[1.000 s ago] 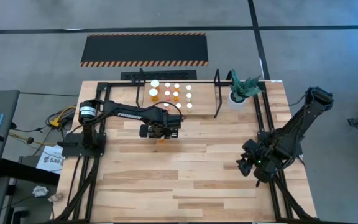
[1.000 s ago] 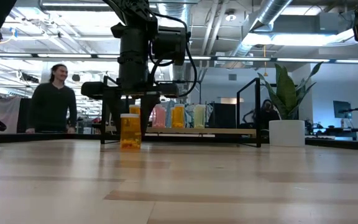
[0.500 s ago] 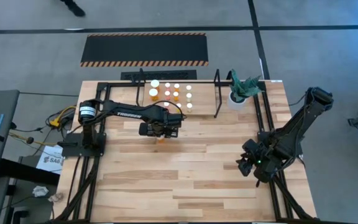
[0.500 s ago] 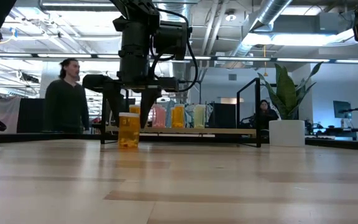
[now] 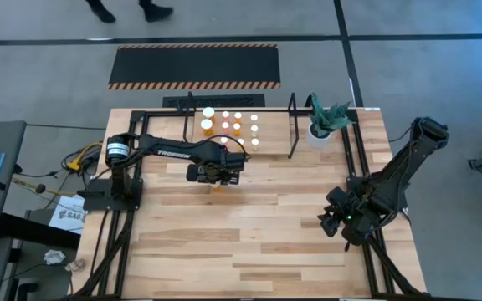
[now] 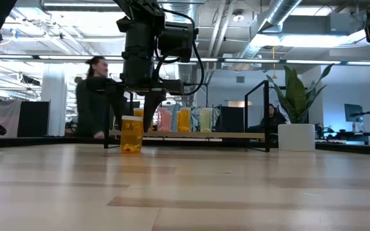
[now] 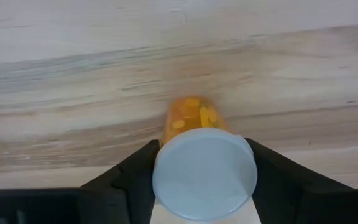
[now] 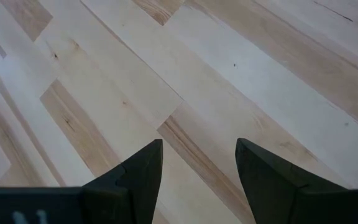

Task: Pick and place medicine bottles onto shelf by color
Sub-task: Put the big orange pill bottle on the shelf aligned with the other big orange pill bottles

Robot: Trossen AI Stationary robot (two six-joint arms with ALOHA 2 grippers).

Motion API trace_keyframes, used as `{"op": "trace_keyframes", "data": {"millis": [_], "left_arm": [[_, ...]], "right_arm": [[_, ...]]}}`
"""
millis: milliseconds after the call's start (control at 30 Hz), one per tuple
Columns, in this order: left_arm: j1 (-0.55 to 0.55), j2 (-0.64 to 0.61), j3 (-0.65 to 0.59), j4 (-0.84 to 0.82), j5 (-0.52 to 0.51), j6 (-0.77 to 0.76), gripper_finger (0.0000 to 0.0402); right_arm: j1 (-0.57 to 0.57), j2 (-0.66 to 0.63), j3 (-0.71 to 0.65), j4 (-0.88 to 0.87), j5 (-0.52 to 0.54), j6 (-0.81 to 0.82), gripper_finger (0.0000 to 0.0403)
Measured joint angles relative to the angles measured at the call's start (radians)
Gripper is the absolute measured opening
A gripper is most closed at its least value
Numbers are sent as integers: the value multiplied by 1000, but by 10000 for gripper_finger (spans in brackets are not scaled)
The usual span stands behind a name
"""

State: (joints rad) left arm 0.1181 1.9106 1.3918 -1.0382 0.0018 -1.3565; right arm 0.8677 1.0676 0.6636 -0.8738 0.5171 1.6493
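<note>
Your left tool (image 6: 135, 122) straddled the upright orange, white-capped medicine bottle (image 6: 132, 134) on the light wood desk (image 6: 236, 186); whether it gripped, I cannot tell. Your right tool (image 8: 197, 174) stood unclenched, well apart.

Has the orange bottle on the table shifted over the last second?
Yes, slightly. In the low view the orange bottle now stands a little further left against the shelf behind it, between the left gripper's fingers.

1. White pot with green plant (image 5: 323, 123), on the wood table (image 5: 249, 234) at its far right corner.
2. Black-and-yellow striped mat (image 5: 195, 67), floor beyond table.
3. Person (image 6: 98, 106) in dark top, behind table.
4. Seated person (image 6: 274, 117), far background.
</note>
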Motion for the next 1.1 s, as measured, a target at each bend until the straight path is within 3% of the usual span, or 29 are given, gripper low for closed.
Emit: {"op": "trace_keyframes", "data": {"millis": [267, 433, 600, 800, 1100], "left_arm": [[0, 0, 0, 0, 24, 1, 172], [10, -19, 0, -3, 24, 6, 178], [29, -63, 0, -16, -17, 10, 189], [55, -105, 0, -29, -66, 7, 173], [107, -113, 0, -17, -48, -173, 184]], "right_arm": [[0, 0, 0, 0, 0, 0, 225], [0, 0, 0, 0, 0, 0, 225], [0, 0, 0, 0, 0, 0, 225], [0, 0, 0, 0, 0, 0, 225], [0, 0, 0, 0, 0, 0, 225]]}}
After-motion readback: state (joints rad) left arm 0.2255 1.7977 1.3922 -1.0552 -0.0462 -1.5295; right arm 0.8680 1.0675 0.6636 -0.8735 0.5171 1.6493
